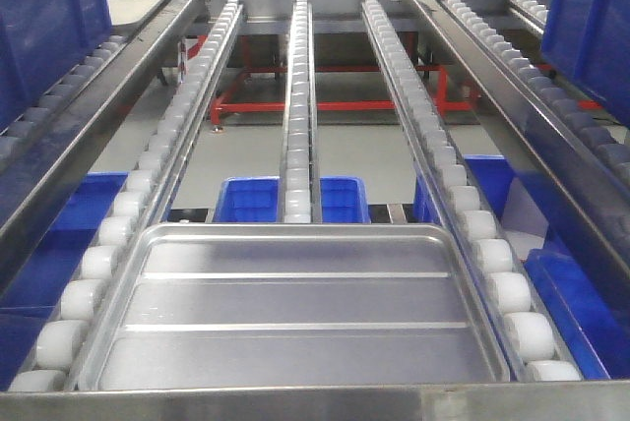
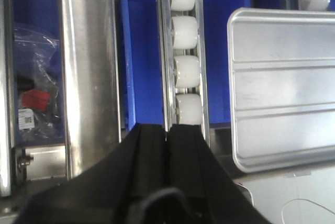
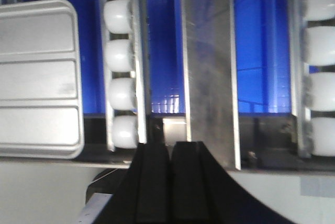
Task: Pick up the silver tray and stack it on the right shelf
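The silver tray (image 1: 295, 303), shiny with two long ridges, lies flat on the near end of a rack lane between two lines of chunky white rollers (image 1: 98, 264). It shows at the right of the left wrist view (image 2: 285, 88) and at the left of the right wrist view (image 3: 36, 77). My left gripper (image 2: 168, 127) is shut with nothing in it, over the roller rail left of the tray. My right gripper (image 3: 169, 144) is shut and empty, by the roller rail right of the tray. Neither touches the tray. The right shelf is at the right of the front view.
A steel front bar (image 1: 315, 403) crosses the rack's near edge. A centre roller rail (image 1: 298, 96) runs away from the tray. Blue crates (image 1: 246, 200) sit below the rack, and blue bins (image 1: 591, 18) stand on the side lanes. A red frame (image 1: 325, 104) stands on the floor behind.
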Robot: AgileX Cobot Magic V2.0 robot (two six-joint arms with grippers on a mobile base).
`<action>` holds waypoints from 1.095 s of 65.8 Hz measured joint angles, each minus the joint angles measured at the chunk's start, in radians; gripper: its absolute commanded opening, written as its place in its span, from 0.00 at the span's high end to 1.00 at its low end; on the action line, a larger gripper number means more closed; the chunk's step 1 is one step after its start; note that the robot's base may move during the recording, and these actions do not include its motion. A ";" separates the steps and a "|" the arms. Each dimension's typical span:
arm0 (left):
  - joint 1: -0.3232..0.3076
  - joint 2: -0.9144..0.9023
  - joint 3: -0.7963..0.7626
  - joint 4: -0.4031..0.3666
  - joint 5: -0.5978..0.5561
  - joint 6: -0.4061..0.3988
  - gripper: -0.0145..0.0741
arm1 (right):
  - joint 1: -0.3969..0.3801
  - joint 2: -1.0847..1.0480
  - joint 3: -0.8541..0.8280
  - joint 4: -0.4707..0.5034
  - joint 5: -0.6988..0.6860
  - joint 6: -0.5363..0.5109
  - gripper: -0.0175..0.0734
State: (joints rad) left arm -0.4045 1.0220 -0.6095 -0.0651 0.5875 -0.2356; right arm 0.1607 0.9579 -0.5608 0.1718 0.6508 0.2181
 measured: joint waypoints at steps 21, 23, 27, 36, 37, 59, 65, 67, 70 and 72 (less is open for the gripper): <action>-0.211 0.208 -0.132 0.253 0.085 -0.384 0.94 | 0.229 0.266 -0.139 -0.224 -0.035 0.355 0.73; -0.231 0.226 -0.140 0.255 0.090 -0.404 0.94 | 0.256 0.293 -0.156 -0.245 -0.035 0.390 0.73; -0.262 0.262 -0.155 0.257 0.096 -0.444 0.94 | 0.305 0.348 -0.194 -0.282 -0.035 0.451 0.73; -0.293 0.328 -0.174 0.257 0.105 -0.480 0.94 | 0.372 0.445 -0.268 -0.320 -0.029 0.511 0.73; -0.294 0.334 -0.176 0.255 0.105 -0.480 0.94 | 0.376 0.454 -0.274 -0.322 -0.029 0.513 0.73; -0.298 0.431 -0.202 0.242 0.090 -0.488 0.94 | 0.393 0.553 -0.296 -0.301 -0.046 0.513 0.73; -0.298 0.459 -0.227 0.242 0.099 -0.488 0.94 | 0.393 0.553 -0.296 -0.298 -0.048 0.509 0.73; -0.301 0.467 -0.236 0.242 0.104 -0.488 0.94 | 0.393 0.553 -0.296 -0.298 -0.049 0.507 0.73; -0.303 0.474 -0.253 0.243 0.107 -0.488 0.94 | 0.393 0.553 -0.296 -0.298 -0.049 0.497 0.73; -0.303 0.479 -0.265 0.243 0.107 -0.488 0.94 | 0.393 0.553 -0.296 -0.296 -0.049 0.490 0.73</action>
State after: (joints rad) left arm -0.7077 1.5006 -0.8750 0.1783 0.6942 -0.7239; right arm 0.5533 1.5111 -0.8572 -0.1245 0.6013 0.7077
